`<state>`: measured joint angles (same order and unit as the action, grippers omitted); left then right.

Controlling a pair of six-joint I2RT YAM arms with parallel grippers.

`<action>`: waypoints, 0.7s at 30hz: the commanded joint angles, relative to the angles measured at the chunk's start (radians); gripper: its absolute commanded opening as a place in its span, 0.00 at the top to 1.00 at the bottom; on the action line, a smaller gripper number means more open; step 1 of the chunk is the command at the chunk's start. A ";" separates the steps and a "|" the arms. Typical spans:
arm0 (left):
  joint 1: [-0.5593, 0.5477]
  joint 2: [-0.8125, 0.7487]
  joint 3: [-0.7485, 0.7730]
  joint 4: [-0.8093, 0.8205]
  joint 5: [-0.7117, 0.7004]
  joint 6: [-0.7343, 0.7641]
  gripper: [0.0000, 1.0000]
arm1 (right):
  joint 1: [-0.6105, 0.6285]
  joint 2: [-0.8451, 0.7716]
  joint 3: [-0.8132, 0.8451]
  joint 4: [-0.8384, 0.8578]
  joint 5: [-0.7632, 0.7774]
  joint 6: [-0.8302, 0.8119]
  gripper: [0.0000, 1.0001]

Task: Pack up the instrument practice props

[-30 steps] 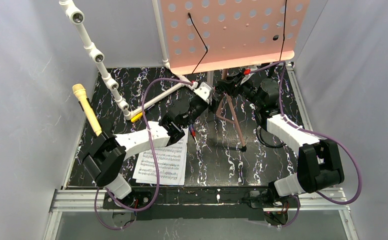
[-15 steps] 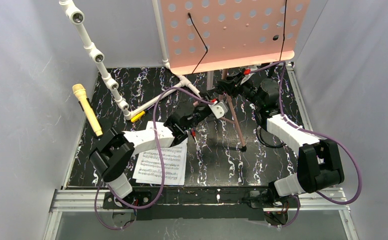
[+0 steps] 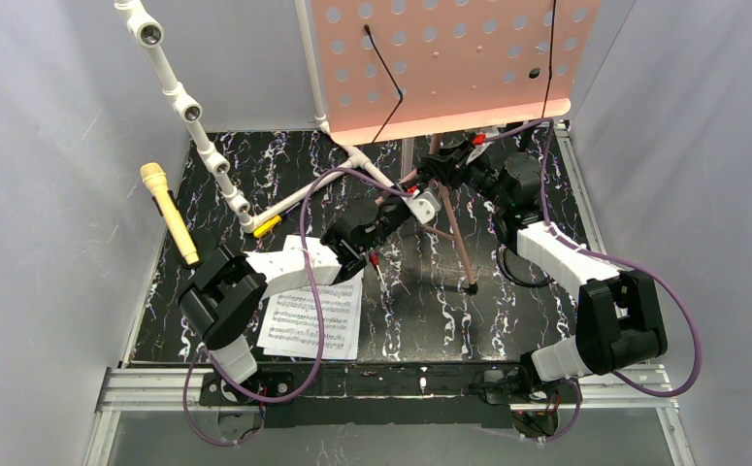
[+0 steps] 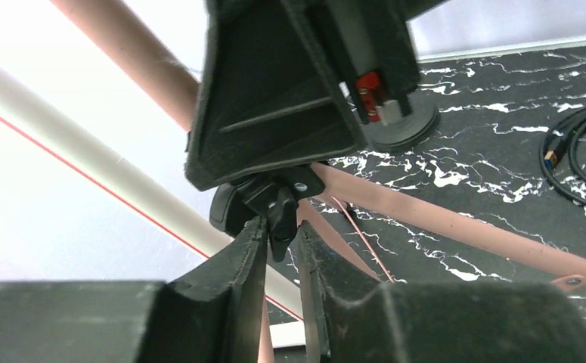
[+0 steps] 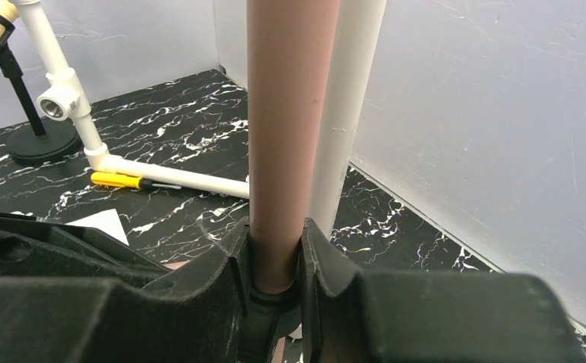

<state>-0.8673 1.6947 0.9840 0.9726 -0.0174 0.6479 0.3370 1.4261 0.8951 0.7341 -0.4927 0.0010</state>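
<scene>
Folding down the music stand is the step we judge to be in hand. Items as we find them:

- Pink board (image 3: 449,68): upright at the far side of the worktop (image 3: 420,301), carried on its copper pole (image 5: 289,113) and tripod legs (image 3: 457,238).
- Right gripper (image 5: 274,261): fingers clamped on the copper pole, just above the hub.
- Left gripper (image 4: 278,242): fingers drawn in on the black knob (image 4: 274,204) at the hub, pinching its tab.
- Sheet music (image 3: 313,320): lying flat, near left, not yet packed.
- Yellow microphone (image 3: 168,212): propped at the left, untouched.

The next move, in our judgement, is to turn the knob loose while the right gripper steadies the pole, so the legs can fold.
</scene>
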 commanded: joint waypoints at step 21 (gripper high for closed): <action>0.031 -0.108 -0.007 -0.195 -0.276 -1.790 0.90 | 0.004 0.041 -0.036 -0.149 -0.005 0.023 0.98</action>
<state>-0.8547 1.6451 1.0069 0.8265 -0.2642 -0.6930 0.3370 1.4273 0.8951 0.7387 -0.5034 0.0288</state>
